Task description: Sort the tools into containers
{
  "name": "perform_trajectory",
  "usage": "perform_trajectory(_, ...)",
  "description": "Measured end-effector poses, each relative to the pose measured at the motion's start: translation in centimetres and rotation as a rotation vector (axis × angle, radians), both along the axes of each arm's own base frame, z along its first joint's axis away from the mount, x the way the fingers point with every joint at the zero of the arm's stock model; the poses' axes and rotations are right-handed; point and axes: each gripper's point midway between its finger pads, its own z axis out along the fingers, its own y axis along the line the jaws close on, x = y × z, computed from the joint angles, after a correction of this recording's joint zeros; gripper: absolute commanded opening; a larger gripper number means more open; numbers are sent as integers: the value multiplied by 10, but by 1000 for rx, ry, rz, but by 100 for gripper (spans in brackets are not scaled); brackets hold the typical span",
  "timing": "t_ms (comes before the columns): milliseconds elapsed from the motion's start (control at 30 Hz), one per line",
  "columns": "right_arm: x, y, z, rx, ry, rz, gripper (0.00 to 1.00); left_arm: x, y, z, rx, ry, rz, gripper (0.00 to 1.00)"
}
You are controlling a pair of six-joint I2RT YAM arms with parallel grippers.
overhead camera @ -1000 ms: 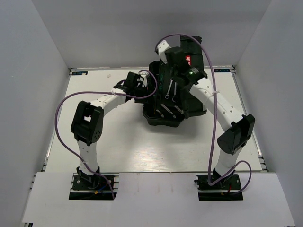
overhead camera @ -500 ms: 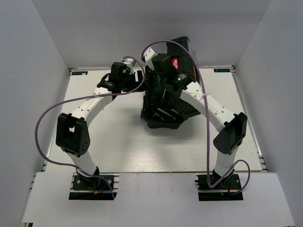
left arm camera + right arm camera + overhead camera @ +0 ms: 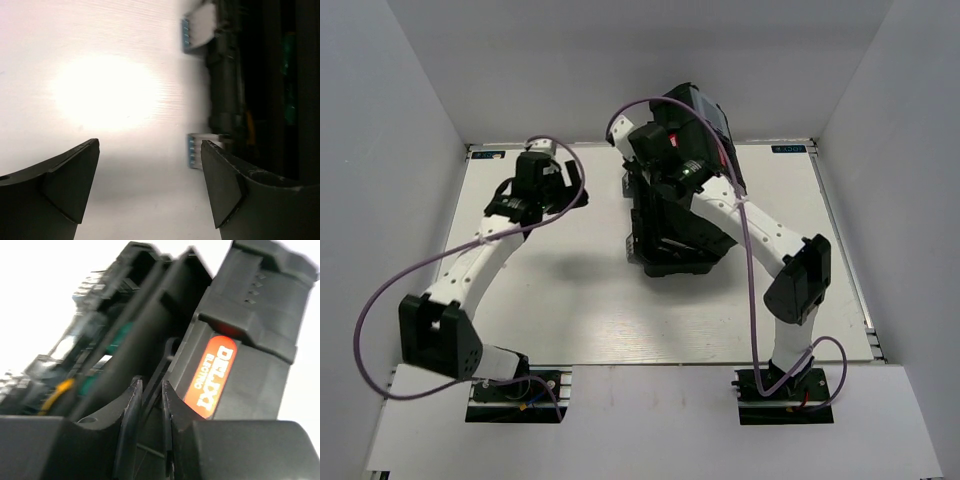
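The left pincer [image 3: 149, 150] is wide open and holds nothing. It hangs over the bare white surface [image 3: 570, 280], well to the left of the black toolbox [image 3: 670, 240].

The toolbox sits in the middle of the surface, toward the back. Its lid [image 3: 260, 305] stands partly tipped up. The box is big, hard plastic with metal tools inside, so I think it is heavy and stiff. The lid should swing on its hinge. The best place to hold it is likely the thick handle by the red label [image 3: 210, 372], because a thin edge may slip.

The right pincer [image 3: 150, 387] is almost closed and looks to pinch a thin black strip of the lid, just beside that label.

The top view shows both arms and the whole box, but not the tools. The left wrist view peeks in from the side and shows a green handle [image 3: 288, 52]. The right wrist view shows the pinch and a bit of yellow handle [image 3: 57, 390] inside.
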Motion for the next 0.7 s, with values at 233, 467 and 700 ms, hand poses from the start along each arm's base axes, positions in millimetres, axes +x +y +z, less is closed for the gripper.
perform_trajectory(233,-46,42,-66,-31,263,182,58,-35,39,22,11,-75,112,92)
perform_trajectory(467,-90,46,-76,-12,431,258,33,-43,36,-8,1,-2,80,92)
perform_trajectory(700,-64,-5,-9,65,219,80,0,-38,17,-22,-44,35,-12,74)
